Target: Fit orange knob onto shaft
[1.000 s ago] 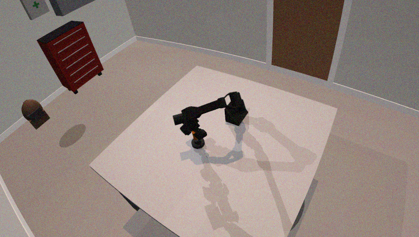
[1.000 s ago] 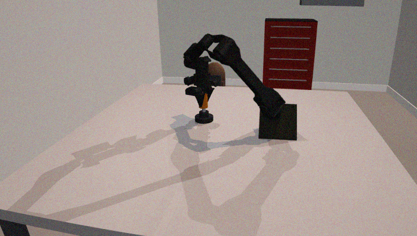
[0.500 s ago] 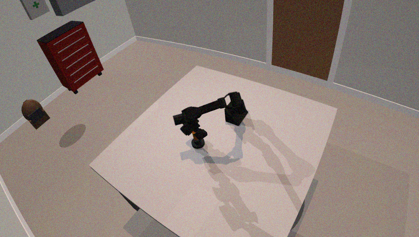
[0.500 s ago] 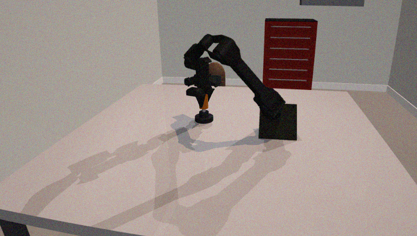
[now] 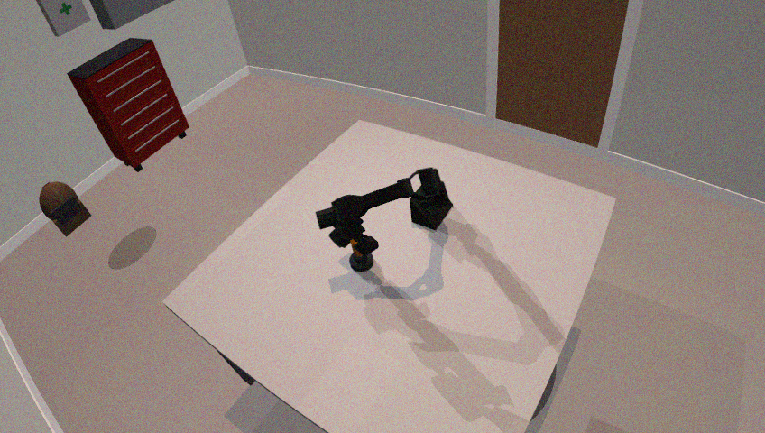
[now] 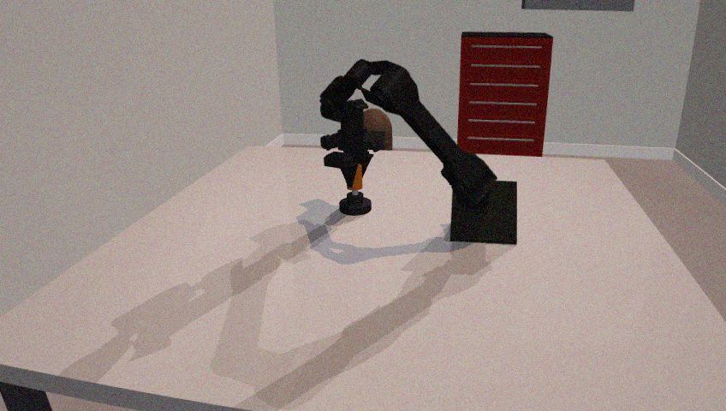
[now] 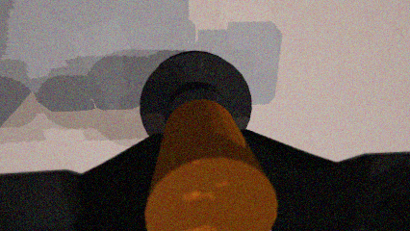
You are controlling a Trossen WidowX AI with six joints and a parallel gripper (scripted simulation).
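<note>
right, the fingers (image 5: 358, 240) (image 6: 358, 170) are clamped on the orange knob (image 5: 354, 249) (image 6: 358, 178) (image 7: 211, 192), parted only by its width, with one black fingertip pressed on each side of it. in the wrist view they come in from about eight and four o'clock, and the knob's round top fills the lower middle, at six o'clock.

the knob stands upright, or close to it, over the round black pedestal (image 5: 361, 262) (image 6: 354, 205) (image 7: 195, 67). in the exterior view a short bit of the silver shaft (image 6: 354, 192) shows between the knob's lower edge and the pedestal's collar, so the knob is not all the way down. the hole and the flat sides are hidden, so i cannot tell how they line up.

the pedestal sits on the pale bench (image 5: 483, 177) (image 6: 560, 315) (image 7: 337, 72), well in from its edges. in the top view the arm's base (image 5: 430, 206) (image 6: 502, 223) is at about two o'clock from the pedestal, well apart from it, and the bench's nearest corner at that side of the room, by the floor, lies toward eight o'clock. the fingertips are above the pedestal, apart from the bench.
</note>
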